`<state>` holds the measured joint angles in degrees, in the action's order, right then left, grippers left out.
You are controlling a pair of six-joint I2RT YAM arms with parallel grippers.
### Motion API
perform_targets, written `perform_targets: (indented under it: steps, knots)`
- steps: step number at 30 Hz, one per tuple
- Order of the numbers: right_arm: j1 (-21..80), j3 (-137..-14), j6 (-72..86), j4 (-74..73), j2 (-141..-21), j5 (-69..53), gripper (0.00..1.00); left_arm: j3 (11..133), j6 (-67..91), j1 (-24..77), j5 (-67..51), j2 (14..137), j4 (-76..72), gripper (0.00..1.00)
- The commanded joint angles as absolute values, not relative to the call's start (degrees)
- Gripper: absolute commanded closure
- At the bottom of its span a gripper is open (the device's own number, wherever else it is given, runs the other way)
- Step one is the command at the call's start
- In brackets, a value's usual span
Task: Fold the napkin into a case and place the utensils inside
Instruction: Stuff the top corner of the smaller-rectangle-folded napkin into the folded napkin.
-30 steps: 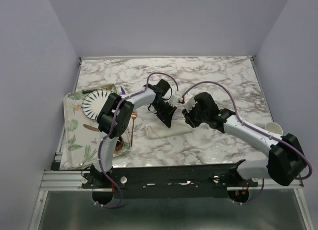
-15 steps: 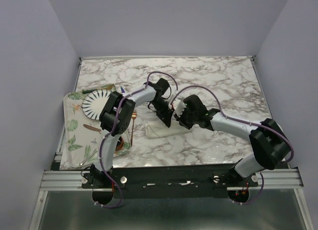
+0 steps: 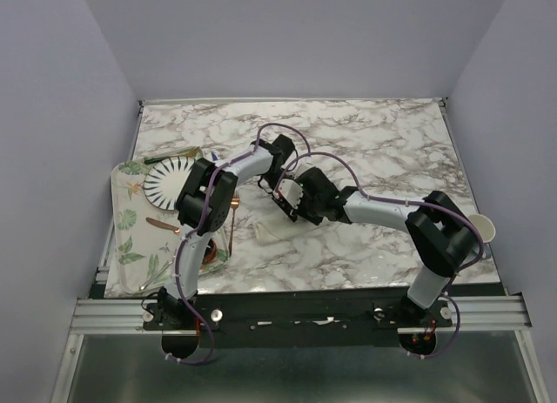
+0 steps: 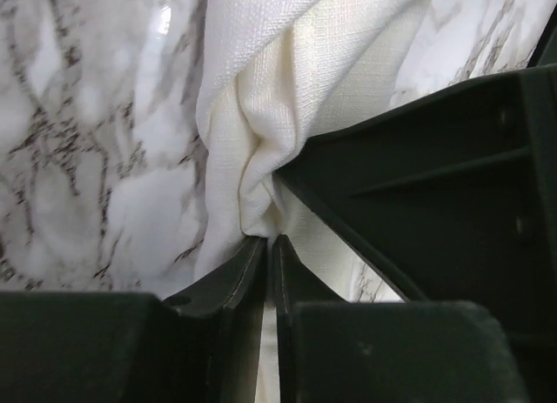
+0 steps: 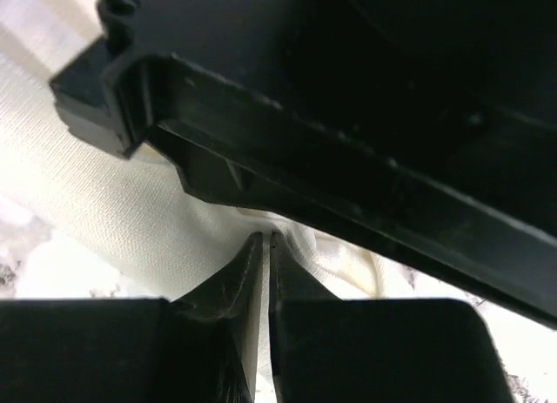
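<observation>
**Two grippers meet on a cream napkin at the middle of a marble table**

Top view: The left gripper [image 3: 288,208] and the right gripper [image 3: 297,213] point down, touching or nearly touching, at the middle of the marble table [image 3: 383,142]. The napkin [image 3: 266,233] lies under them as a narrow cream strip that shows just to their left. A leaf-patterned tray [image 3: 126,225] sits on the left side of the table. It holds a striped plate [image 3: 165,182], and a copper fork [image 3: 233,217] lies by its right edge, a short gap from the napkin.

Left wrist view: The left gripper [image 4: 268,239] has its fingers almost pressed together, with a bunched fold of the napkin [image 4: 287,81] caught at their tips. The dark body of the right gripper [image 4: 435,168] crowds in beside it.

Right wrist view: The right gripper [image 5: 265,236] shows only a thin slit between its fingers, which nip the napkin [image 5: 96,194]. The black body of the left gripper [image 5: 348,124] looms directly above.
</observation>
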<state>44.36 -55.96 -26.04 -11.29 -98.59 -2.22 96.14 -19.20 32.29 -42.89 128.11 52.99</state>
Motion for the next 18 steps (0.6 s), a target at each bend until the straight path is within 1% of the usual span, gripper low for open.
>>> perform_targets:
  steps: [1,3,4,7,10,13,15,16,17,18]
  knots:
    - [44.47,-57.83,-25.67,-16.96,-100.99,1.23,0.86,94.40,-20.14,27.18,-36.55,130.18,49.84,0.71]
    - [44.56,-57.74,-24.62,-17.84,-101.25,1.06,0.87,94.48,-16.36,25.15,-41.19,128.94,47.38,0.68]
    - [44.47,-57.83,-24.09,-18.89,-101.42,0.79,0.88,94.66,-14.96,23.40,-42.79,127.72,46.68,0.65]
    - [44.56,-58.36,-22.94,-20.38,-102.22,0.44,0.89,94.92,-9.59,21.10,-46.21,124.99,42.46,0.59]
    - [44.56,-58.97,-21.36,-21.00,-102.92,0.61,0.91,93.87,-2.83,17.94,-48.77,122.01,37.54,0.57]
    - [44.47,-59.68,-18.90,-22.06,-103.36,0.26,0.91,90.19,2.96,15.30,-48.87,117.88,32.97,0.57]
    - [44.47,-60.12,-17.06,-22.41,-103.62,-1.21,0.91,84.31,6.13,13.63,-49.92,114.80,28.76,0.58]
    - [44.39,-60.29,-16.44,-22.76,-103.54,-2.01,0.91,81.42,10.94,13.10,-50.27,110.35,26.22,0.59]
    - [44.47,-60.55,-15.83,-23.02,-103.54,-2.28,0.91,73.90,15.25,12.40,-51.14,107.78,18.45,0.60]
    - [44.39,-60.73,-14.60,-23.20,-103.45,-2.89,0.91,69.48,19.82,11.17,-51.33,105.06,13.24,0.60]
